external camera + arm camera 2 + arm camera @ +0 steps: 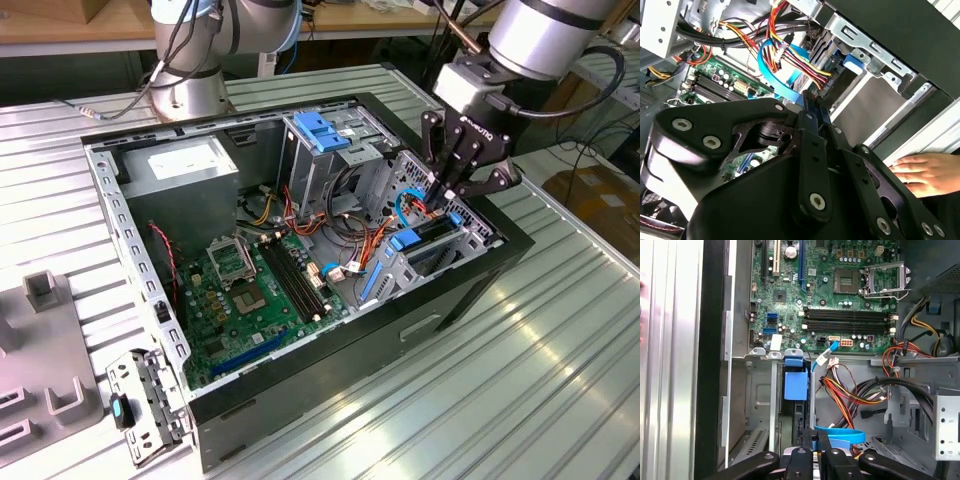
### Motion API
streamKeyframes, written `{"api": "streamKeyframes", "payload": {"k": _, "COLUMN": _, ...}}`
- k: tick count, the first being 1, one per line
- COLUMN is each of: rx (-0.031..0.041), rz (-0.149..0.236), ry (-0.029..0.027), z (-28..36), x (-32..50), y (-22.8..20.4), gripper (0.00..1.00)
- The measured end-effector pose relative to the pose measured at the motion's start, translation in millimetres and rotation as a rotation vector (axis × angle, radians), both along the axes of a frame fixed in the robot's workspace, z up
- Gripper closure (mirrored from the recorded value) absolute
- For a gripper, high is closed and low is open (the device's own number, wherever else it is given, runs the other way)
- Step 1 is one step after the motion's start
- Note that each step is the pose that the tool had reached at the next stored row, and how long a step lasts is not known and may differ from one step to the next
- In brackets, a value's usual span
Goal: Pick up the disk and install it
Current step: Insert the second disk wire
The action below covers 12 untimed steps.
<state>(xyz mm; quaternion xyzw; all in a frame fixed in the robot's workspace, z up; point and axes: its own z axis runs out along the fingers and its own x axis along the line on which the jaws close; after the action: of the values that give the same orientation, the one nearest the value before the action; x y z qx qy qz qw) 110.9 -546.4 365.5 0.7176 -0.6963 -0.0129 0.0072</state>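
Exterior view: end effector lowered into computer case at drive cage by case's front edge. Disk directly below, seated in cage bay, long axis running along cage.

Second wrist view: fingers pinched together on disk's blue rail. Hand rests outside case.

First wrist view: fingers closed, above cage slot.

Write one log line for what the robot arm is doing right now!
gripper: shut on disk | disk: standing on edge in drive cage | person's hand: resting beside case
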Motion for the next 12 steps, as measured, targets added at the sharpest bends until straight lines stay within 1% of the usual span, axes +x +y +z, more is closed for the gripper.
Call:
{"api": "streamKeyframes", "payload": {"k": 1, "rx": 0.0000, "rz": 0.001, "ry": -0.0057, "z": -0.7, "x": -1.4, "y": -0.6, "gripper": 0.84}}
{"api": "streamKeyframes", "payload": {"k": 3, "rx": -0.0001, "rz": 0.002, "ry": -0.0144, "z": -1.5, "x": -3.2, "y": -1.4, "gripper": 0.84}}
{"api": "streamKeyframes", "payload": {"k": 4, "rx": 0.0001, "rz": 0.003, "ry": -0.0212, "z": -2.0, "x": -4.4, "y": -1.7, "gripper": 0.84}}
{"api": "streamKeyframes", "payload": {"k": 5, "rx": 0.0003, "rz": 0.004, "ry": -0.0256, "z": -2.4, "x": -5.2, "y": -1.9, "gripper": 0.84}}
{"api": "streamKeyframes", "payload": {"k": 6, "rx": 0.0008, "rz": 0.005, "ry": -0.0319, "z": -3.0, "x": -6.3, "y": -2.2, "gripper": 0.84}}
{"api": "streamKeyframes", "payload": {"k": 7, "rx": 0.0012, "rz": 0.006, "ry": -0.0371, "z": -3.5, "x": -7.2, "y": -2.5, "gripper": 0.84}}
{"api": "streamKeyframes", "payload": {"k": 8, "rx": 0.0016, "rz": 0.007, "ry": -0.0440, "z": -4.0, "x": -8.5, "y": -2.8, "gripper": 0.84}}
{"api": "streamKeyframes", "payload": {"k": 10, "rx": 0.0026, "rz": 0.009, "ry": -0.0536, "z": -4.8, "x": -10.2, "y": -3.3, "gripper": 0.84}}
{"api": "streamKeyframes", "payload": {"k": 11, "rx": 0.0029, "rz": 0.009, "ry": -0.0597, "z": -5.3, "x": -11.0, "y": -3.5, "gripper": 0.84}}
{"api": "streamKeyframes", "payload": {"k": 12, "rx": 0.0027, "rz": 0.010, "ry": -0.0674, "z": -5.9, "x": -12.5, "y": -3.7, "gripper": 0.84}}
